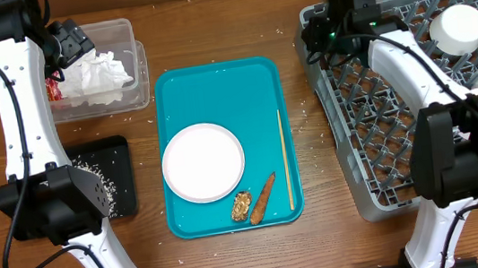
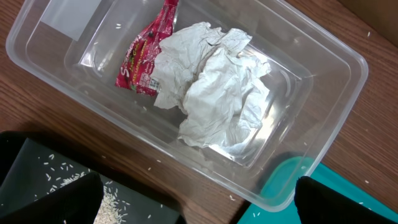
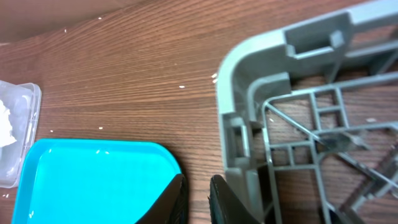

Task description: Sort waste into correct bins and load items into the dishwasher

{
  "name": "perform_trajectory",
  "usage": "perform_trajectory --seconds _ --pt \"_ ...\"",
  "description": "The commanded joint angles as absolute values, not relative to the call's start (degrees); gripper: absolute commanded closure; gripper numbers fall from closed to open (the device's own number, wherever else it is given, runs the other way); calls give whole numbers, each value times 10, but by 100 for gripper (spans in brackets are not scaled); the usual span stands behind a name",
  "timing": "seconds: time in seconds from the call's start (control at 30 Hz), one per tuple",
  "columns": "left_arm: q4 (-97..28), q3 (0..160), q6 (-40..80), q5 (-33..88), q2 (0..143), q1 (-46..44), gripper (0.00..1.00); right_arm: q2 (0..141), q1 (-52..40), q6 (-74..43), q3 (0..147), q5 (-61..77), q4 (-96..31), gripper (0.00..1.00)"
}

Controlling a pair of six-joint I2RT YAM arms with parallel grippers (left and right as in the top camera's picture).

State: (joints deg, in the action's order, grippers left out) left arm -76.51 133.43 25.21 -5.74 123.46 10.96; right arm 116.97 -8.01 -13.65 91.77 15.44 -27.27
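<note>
Left fingers are held wide above the clear tub, left of the teal tray; napkins and a wrapper are kept inside. Right fingers are nearly shut on nothing, right of the tray by the rack. Sorting seems half done: next, the carrot stick on the tray should be grabbed.

napkins, wrapper: in clear tub | white plate: flat on teal tray

Black tray half under left arm, rack cut off (right edge)
</note>
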Motion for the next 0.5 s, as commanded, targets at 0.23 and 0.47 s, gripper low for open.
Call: perform_trajectory --seconds 0.23,0.47 --pt "-764 1332 259 -55 1218 107 0 1170 -84 -127 923 119 -293 66" --pt "-764 1332 260 -55 1218 107 0 1171 -84 -82 923 84 -366 58"
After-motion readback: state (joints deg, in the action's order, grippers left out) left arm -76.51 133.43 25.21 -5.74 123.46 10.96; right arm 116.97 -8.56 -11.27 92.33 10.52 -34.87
